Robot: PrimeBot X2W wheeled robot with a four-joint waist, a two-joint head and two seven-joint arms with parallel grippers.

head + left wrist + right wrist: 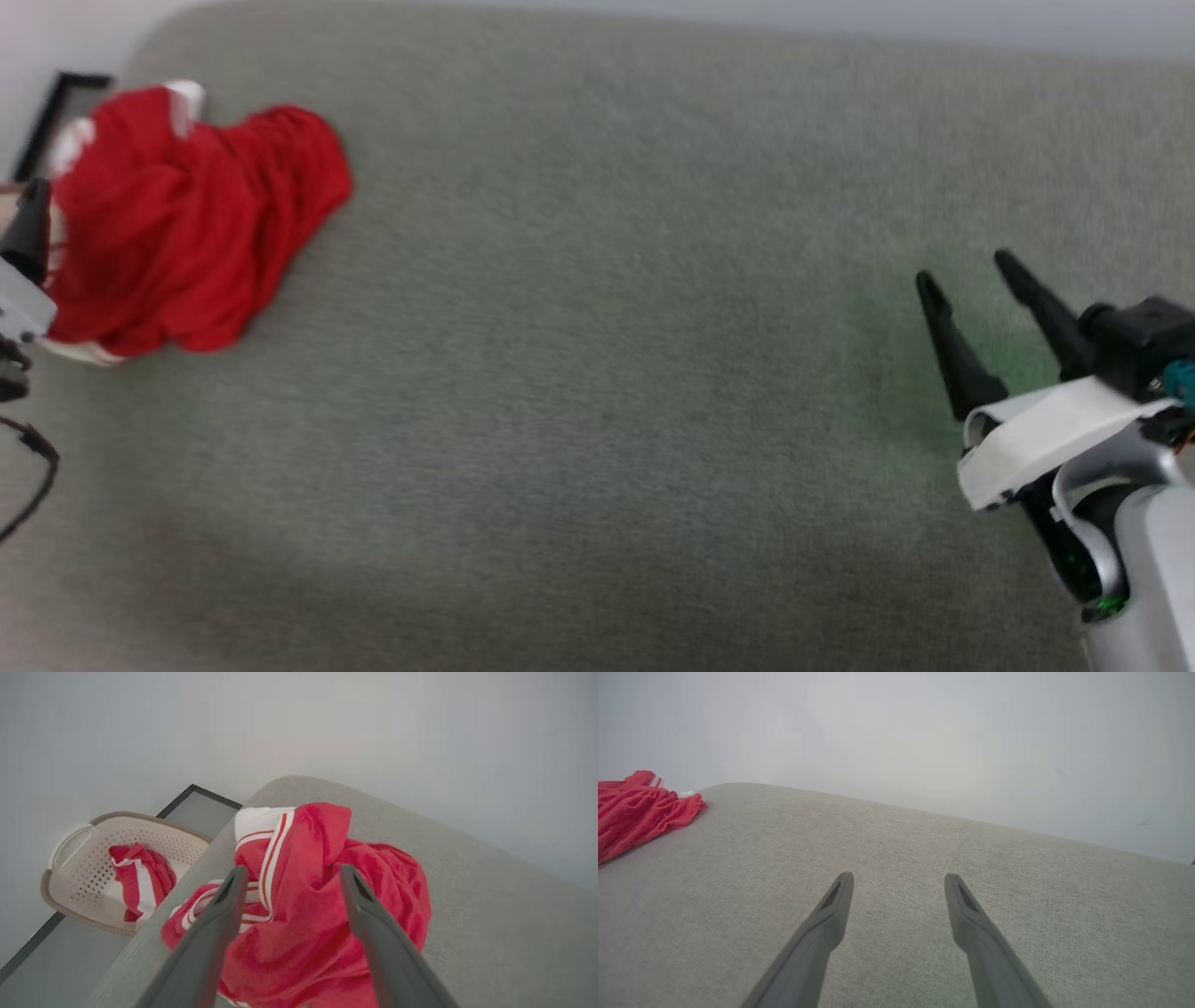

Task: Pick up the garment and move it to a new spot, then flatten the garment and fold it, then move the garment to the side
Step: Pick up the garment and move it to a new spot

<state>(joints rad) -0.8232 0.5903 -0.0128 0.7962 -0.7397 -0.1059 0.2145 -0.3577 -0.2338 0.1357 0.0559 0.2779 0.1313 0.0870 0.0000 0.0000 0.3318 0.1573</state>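
Grey padded surface (597, 373) spreads out before you, and the red jersey (187, 224) lies bunched at its 10 o'clock corner in the head view, the heap running roughly 8 to 2 o'clock. Your left gripper (292, 872) is right over it, jaws spread wide and not closed on anything, with the jersey dead ahead at 12 o'clock. The right gripper (963, 265), jaws also spread and empty, hangs well apart at 4 o'clock. The left arm looks nearer for the pick. The beige basket (84, 868) sits beyond the edge.
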